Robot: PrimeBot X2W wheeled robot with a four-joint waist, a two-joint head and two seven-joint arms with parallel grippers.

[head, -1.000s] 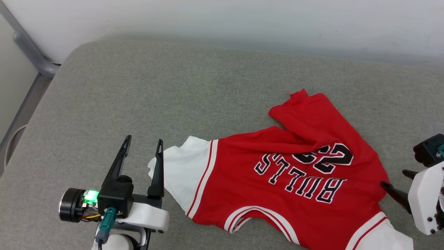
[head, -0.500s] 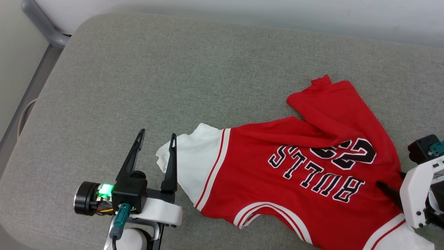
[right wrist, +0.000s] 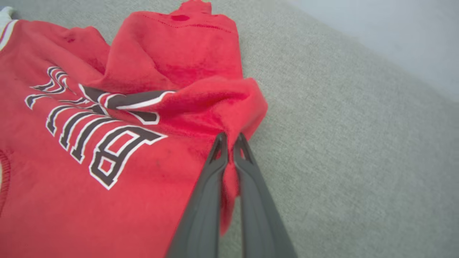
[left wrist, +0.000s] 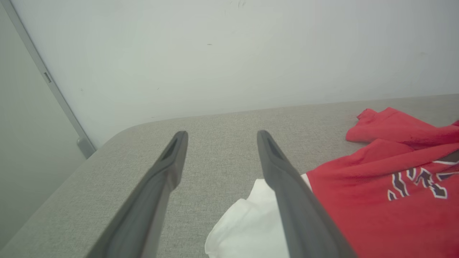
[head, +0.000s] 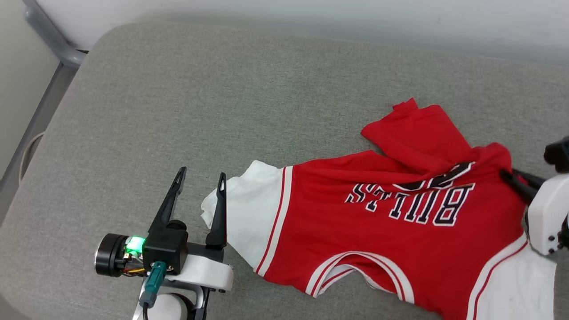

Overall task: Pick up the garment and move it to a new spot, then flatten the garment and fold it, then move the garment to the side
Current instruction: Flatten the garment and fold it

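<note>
Gripping the garment (right wrist: 107, 208), right end effector (right wrist: 229, 139) sits closed (wrist view: fingertips (right wrist: 216, 157) meeting)

garment (head: 378, 231) lettering partly folded under, sleeve (head: 511, 289) cropped

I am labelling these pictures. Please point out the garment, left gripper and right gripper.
garment (head: 369, 240): head view, red cloth beside the lettering.
left gripper (head: 202, 172): head view, midway between its open fingertips.
right gripper (right wrist: 231, 135): right wrist view, midway between fingertips shut on the garment.

Bare cushion (head: 200, 98) left of garment (head: 378, 231)
</note>
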